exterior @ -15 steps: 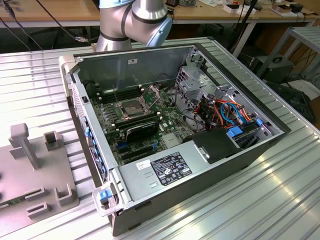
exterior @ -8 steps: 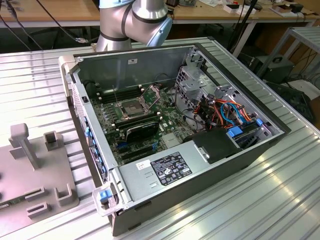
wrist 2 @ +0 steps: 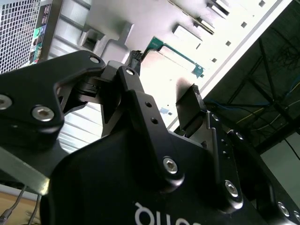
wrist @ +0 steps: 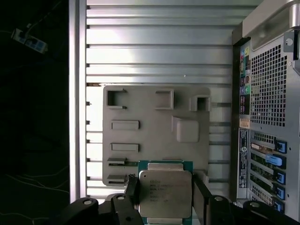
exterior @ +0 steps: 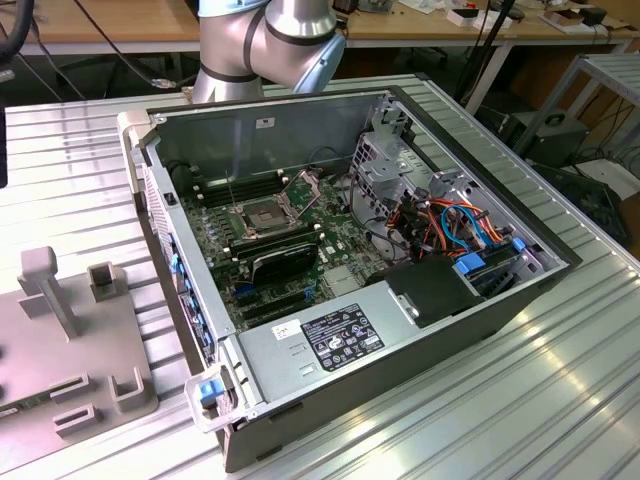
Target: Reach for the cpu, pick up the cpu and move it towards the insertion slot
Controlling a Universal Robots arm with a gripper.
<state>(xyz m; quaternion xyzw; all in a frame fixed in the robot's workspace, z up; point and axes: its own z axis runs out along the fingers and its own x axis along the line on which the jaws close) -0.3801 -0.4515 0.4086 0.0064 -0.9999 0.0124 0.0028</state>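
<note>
Your ribbed aluminium bench (exterior: 560, 380) carries an open grey desktop computer case (exterior: 460, 320) lying on its side in the exterior view, with the grey robot arm (exterior: 265, 40) rising behind its far wall. Inside the case sits the green motherboard (exterior: 335, 255). The insertion slot (exterior: 262, 216), a square socket with a silvery metal frame and dark centre, lies toward the exterior view's left of that board with its thin bracket (exterior: 303, 187) tilted up beside it. A black rectangular expansion card (exterior: 283, 262) sits just in front of the socket. Orange and blue cables (exterior: 455, 222) bundle at the exterior view's right end of the case.

On the bench at the exterior view's left, well apart from the socket, you have a flat grey plastic fixture plate (wrist: 154, 136) with raised pockets and pegs. In the first wrist view it lies beside the case's perforated rear panel (wrist: 267, 89).

Your black end effector (wrist: 164, 192) is closed on the cpu (wrist: 165, 193), a small thin square chip with a pale silvery-beige metal face on a green edge. One black finger (wrist: 132, 190) presses each side of it. The chip is held over the near edge of the fixture plate, outside the case. In the second wrist view the end effector body (wrist 2: 140, 178) is seen from behind, with the chip's green edge (wrist 2: 176, 51) visible past the fingertips.
</note>
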